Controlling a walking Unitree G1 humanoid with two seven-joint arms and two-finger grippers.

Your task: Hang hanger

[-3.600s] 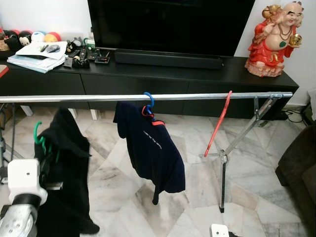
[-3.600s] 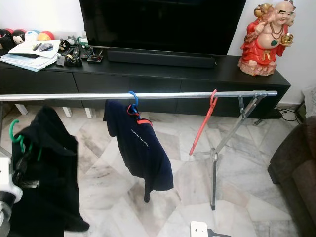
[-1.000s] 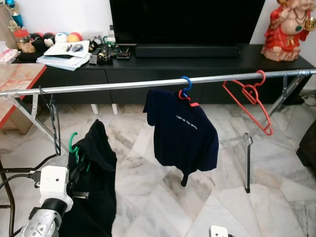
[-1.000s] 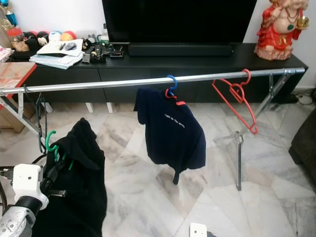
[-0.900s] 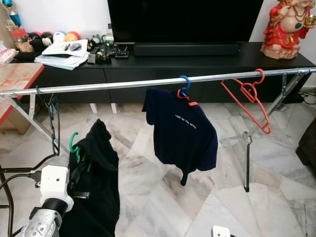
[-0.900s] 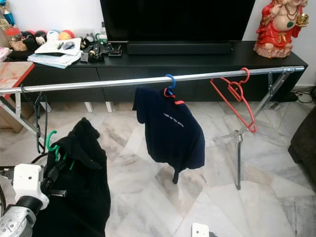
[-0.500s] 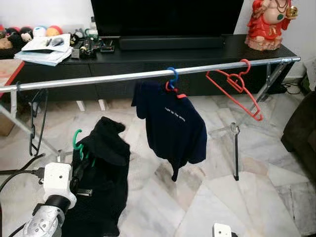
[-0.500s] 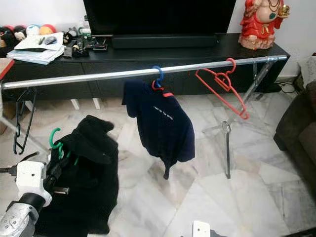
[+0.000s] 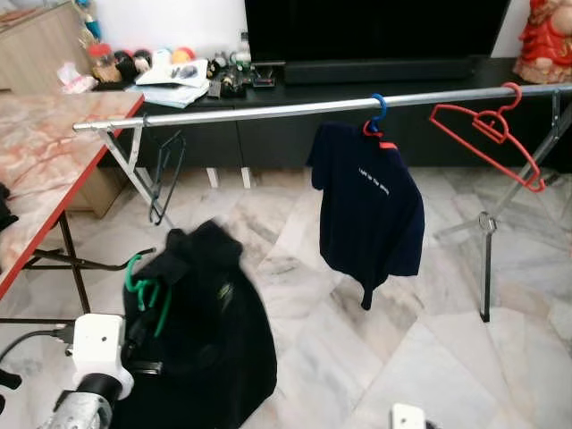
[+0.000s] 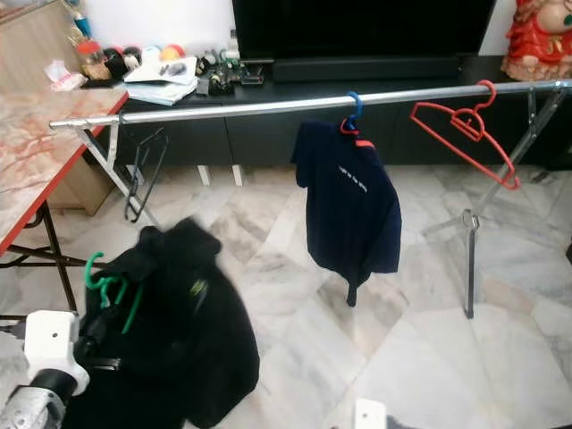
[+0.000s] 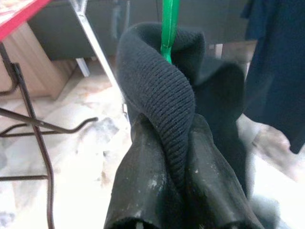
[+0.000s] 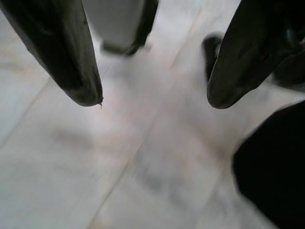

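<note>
A green hanger (image 9: 143, 279) draped in a black garment (image 9: 201, 340) hangs low, below the silver rail (image 9: 295, 108).

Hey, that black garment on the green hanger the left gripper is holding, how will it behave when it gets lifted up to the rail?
Likely floppy: the black garment sags in loose folds below the green hanger. Its blur suggests it swings easily. The thick ribbed collar, pinched in the left gripper, looks soft, so it may slip. The rail sits well above.

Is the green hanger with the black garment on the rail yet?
No. The left hand holds the green hanger below the rail.
</note>
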